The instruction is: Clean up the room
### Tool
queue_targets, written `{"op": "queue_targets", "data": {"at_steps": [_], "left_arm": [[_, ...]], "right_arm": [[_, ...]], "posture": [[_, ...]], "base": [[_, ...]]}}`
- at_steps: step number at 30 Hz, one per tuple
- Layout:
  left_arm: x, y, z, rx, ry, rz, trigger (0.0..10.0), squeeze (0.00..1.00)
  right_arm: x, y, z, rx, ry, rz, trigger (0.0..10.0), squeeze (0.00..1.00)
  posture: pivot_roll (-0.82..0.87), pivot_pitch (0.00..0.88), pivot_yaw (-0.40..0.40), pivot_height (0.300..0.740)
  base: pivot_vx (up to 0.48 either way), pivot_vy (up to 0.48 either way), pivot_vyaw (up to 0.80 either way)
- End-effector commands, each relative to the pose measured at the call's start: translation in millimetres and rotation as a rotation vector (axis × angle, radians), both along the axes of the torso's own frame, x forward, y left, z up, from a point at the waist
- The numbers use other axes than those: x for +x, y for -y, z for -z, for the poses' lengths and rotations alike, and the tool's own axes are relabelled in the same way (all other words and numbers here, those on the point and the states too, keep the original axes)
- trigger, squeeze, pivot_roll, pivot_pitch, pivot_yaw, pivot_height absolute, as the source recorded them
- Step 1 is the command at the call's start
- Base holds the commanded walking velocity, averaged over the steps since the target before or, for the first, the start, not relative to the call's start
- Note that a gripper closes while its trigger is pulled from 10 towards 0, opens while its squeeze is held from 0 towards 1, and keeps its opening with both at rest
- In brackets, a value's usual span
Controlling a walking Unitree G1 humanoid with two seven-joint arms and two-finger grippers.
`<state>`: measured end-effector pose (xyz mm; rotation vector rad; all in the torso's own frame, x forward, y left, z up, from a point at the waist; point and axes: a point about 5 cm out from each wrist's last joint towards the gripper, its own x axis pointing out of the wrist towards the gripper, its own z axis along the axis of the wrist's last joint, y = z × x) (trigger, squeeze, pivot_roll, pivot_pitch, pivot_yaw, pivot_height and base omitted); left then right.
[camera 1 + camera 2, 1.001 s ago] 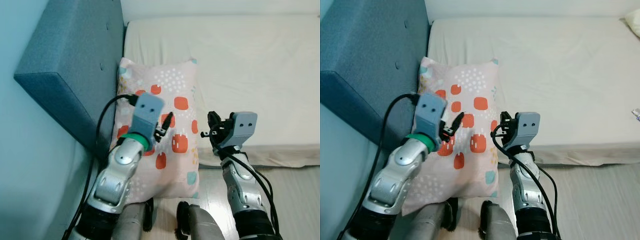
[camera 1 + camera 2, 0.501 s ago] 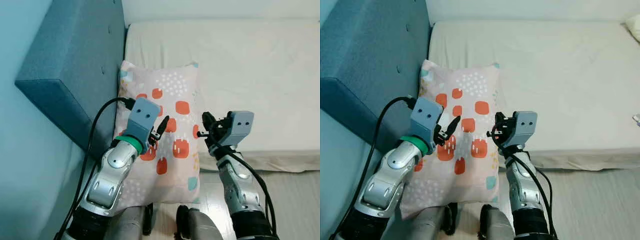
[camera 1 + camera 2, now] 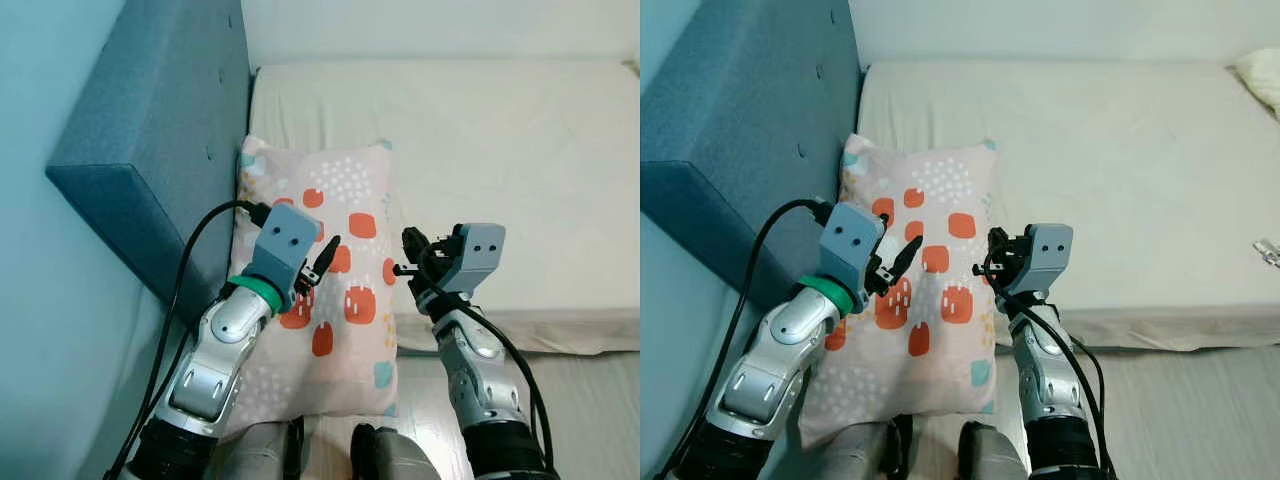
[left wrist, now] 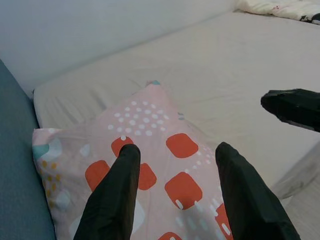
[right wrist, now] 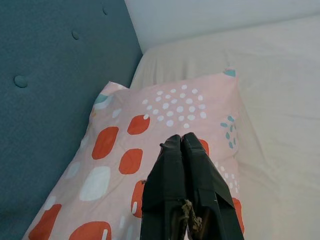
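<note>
Two grippers are hovering over one pillow (image 3: 335, 300). The pillow is pink with red-orange blotches, white dots and a few teal marks, and it is lying at the head corner of the mattress (image 3: 500, 150): its upper end is resting on the white sheet, one long edge is running along the blue upholstered headboard (image 3: 160, 120), and its lower end is hanging past the mattress edge toward the robot.

Left gripper (image 4: 177, 155) is sitting above the middle of the pillow, fingers (image 4: 117, 195) standing apart with a clear gap between them, nothing in the gap; contact with the fabric cannot be told. Left arm is reaching in from the headboard side, black cable looping off its wrist.

Right gripper (image 5: 184, 150) is holding its fingers (image 3: 995, 262) pressed together, nothing visibly clamped between them, tips pointing at the pillow's mattress-side edge. In the head views it is sitting just beside that edge, over the front border of the mattress.

Pale floor (image 3: 590, 400) is showing beyond the bed edge on the right. A rumpled white cloth (image 4: 280, 7) is lying at the far corner of the bed.
</note>
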<state>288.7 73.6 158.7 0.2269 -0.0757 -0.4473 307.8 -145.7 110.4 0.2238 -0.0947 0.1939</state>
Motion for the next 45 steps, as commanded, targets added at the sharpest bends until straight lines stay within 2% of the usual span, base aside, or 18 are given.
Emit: {"op": "queue_targets", "data": {"at_steps": [1,6,9,13,21,40,45], "left_arm": [[-2.0,0.6,8.5,0.016,-0.021,-0.004,10.0,0.0],[0.8,2.3,9.1,0.008,-0.015,-0.025,10.0,0.0],[3.0,3.1,8.9,0.003,-0.012,-0.031,10.0,0.0],[4.1,2.5,9.4,0.003,-0.011,-0.034,10.0,0.0],[7.1,0.9,11.7,0.008,-0.023,-0.051,10.0,0.0],[11.4,1.6,12.5,0.036,-0.011,-0.06,10.0,0.0],[9.8,3.5,12.5,0.039,0.006,-0.046,10.0,0.0]], "right_arm": [[-1.2,1.7,5.8,0.002,-0.027,0.009,10.0,0.0],[-1.4,-1.7,6.6,0.0,-0.033,0.003,10.0,0.0],[-0.7,-2.0,12.8,-0.063,-0.07,0.014,10.0,0.0],[1.3,1.8,5.9,0.023,-0.045,0.043,10.0,0.0],[3.4,8.2,2.1,0.051,-0.035,0.046,10.0,0.0],[0.7,5.3,6.5,0.049,-0.046,0.027,10.0,0.0],[0.8,1.9,9.3,0.007,-0.064,0.009,10.0,0.0]], "posture": [[0.0,0.071,0.058,0.74],[-0.01,0.071,0.057,0.74],[-0.01,0.07,0.058,0.74],[-0.01,0.071,0.06,0.74],[-0.01,0.072,0.06,0.74],[-0.01,0.073,0.065,0.74],[-0.01,0.074,0.061,0.74]], "base": [[0.0,0.0,0.0],[0.237,-0.26,0.0],[0.341,-0.324,0.51],[0.339,-0.293,0.59],[0.313,-0.034,0.0],[0.0,0.0,0.0],[0.0,-0.373,0.31]]}}
